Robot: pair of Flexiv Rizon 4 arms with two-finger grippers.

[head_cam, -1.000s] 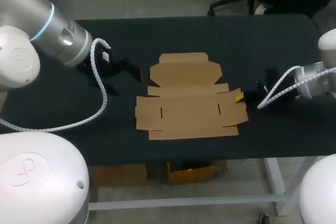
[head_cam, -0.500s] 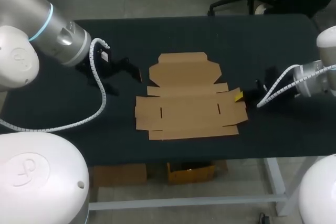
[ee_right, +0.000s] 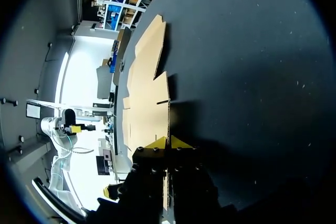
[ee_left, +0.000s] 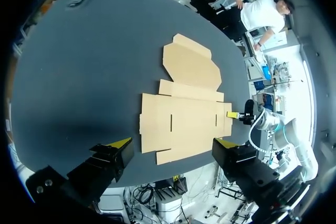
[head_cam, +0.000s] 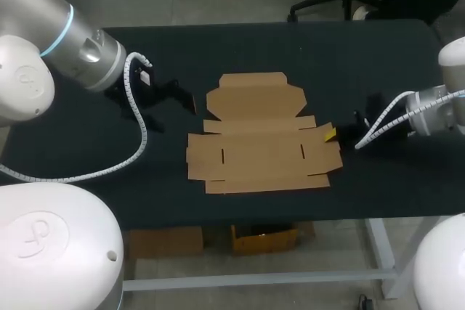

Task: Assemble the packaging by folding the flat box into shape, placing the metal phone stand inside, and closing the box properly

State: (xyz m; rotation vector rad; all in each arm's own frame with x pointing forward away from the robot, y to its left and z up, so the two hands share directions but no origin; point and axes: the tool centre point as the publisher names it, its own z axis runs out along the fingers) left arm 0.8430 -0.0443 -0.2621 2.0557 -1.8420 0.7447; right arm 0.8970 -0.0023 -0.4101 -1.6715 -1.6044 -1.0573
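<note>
The flat brown cardboard box [head_cam: 263, 136] lies unfolded in the middle of the black table [head_cam: 349, 56], its lid panel toward the far side. In the left wrist view the box [ee_left: 184, 108] lies ahead of my left gripper [ee_left: 174, 142], which hangs open above the table to the box's left [head_cam: 174, 97]. My right gripper [head_cam: 330, 134] sits low at the box's right edge. In the right wrist view its yellow tips [ee_right: 168, 142] are shut, with the slightly raised right flap [ee_right: 164, 114] running in between them. A small dark thing, too small to tell what it is, lies near the table's far left corner.
A small dark thing [ee_left: 77, 1] lies near the table's far left corner, too small to tell what it is. Black tabletop surrounds the box, with room at the far side and the right [head_cam: 378, 179].
</note>
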